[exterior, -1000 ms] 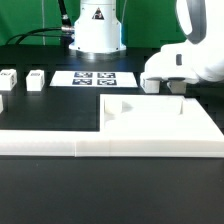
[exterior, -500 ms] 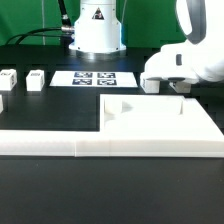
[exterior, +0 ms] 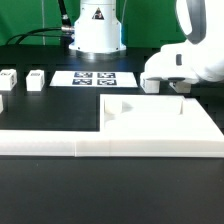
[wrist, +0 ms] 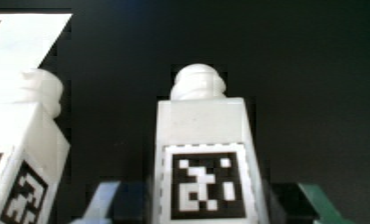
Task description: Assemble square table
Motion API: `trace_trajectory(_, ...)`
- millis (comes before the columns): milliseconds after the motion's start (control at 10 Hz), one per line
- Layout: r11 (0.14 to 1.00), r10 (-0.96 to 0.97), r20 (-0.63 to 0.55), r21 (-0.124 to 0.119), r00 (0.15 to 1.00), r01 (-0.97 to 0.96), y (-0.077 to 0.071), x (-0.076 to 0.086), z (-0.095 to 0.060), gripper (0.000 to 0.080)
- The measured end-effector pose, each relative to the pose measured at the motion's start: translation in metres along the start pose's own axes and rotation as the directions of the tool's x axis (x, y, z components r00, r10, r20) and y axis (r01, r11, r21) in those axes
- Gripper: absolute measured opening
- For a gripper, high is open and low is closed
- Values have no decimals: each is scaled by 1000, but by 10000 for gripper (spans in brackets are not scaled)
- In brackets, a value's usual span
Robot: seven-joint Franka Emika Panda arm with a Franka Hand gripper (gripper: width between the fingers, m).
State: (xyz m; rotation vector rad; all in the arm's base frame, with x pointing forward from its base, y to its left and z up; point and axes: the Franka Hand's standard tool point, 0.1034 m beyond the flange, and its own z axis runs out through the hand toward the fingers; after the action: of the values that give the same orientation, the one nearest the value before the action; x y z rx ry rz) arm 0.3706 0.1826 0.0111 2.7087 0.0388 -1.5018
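The gripper [wrist: 205, 206] is pinching a white leg [wrist: 203, 130]. Its two dark fingers [wrist: 111, 200] sit close against the leg's sides, though the contact itself is cut off at the frame edge. The leg's tag faces the wrist camera and a round peg shows at its far end. A second leg [wrist: 25, 130] lies just beside it, partly cropped.

In the exterior view the gripper [exterior: 178, 88] sits low behind the far edge of the table top [exterior: 160, 125], on that view's right. The held leg can be partly made out there. Two more legs [exterior: 36, 78] sit well apart, on that view's left.
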Motion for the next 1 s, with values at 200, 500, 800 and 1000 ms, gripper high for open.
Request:
trace_trajectory(200, 1000, -25, 8, 4, 1000, 25, 10, -11, -24, 288)
trace_trajectory(500, 998, -54, -49, 32, 997, 56, 43, -41, -84, 290)
trace_trajectory(800, 998, -39, -249, 36, 968, 50, 58, -64, -118, 290)
trace_trajectory(1000, 998, -33, -341, 38, 939, 49, 57, -60, -112, 290)
